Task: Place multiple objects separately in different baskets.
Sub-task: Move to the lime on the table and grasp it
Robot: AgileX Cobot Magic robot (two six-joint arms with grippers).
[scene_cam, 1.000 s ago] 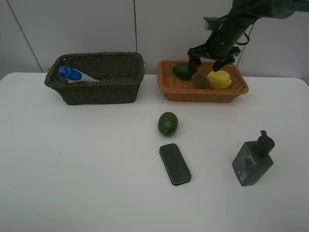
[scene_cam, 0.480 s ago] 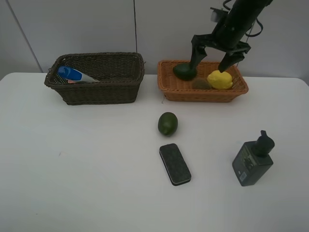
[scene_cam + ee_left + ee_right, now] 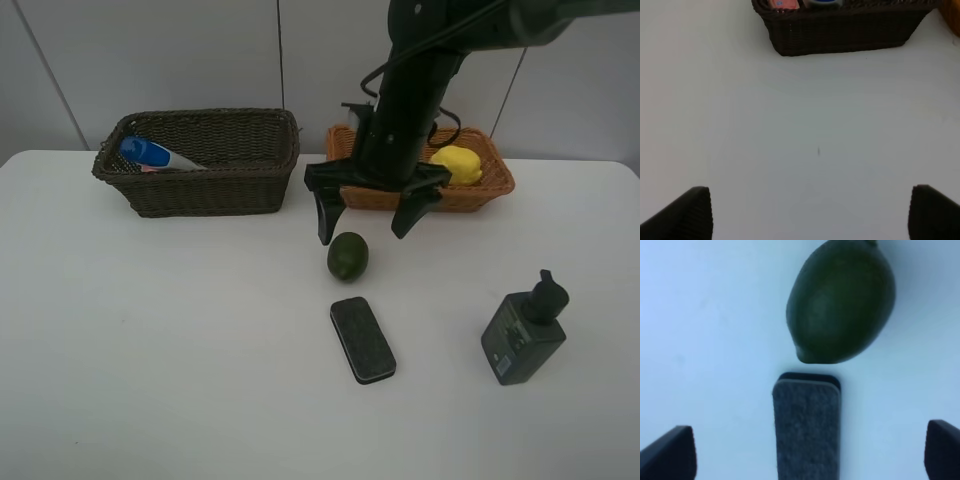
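My right gripper hangs open above the white table, near the green lime. In the right wrist view the lime lies ahead of the open right gripper, with the black flat eraser between the fingers. The eraser lies just in front of the lime. The dark brown basket holds the white blue-capped bottle. The yellow lemon sits in the orange-tan basket. My left gripper is open over bare table.
A dark-green pump bottle stands at the front right. My right arm covers the left part of the orange-tan basket. The left wrist view shows the dark basket's wall and a bit of pink inside.
My right arm has left the orange-tan basket and swung forward and left, toward the lime, with its gripper open. The lemon stays in that basket.
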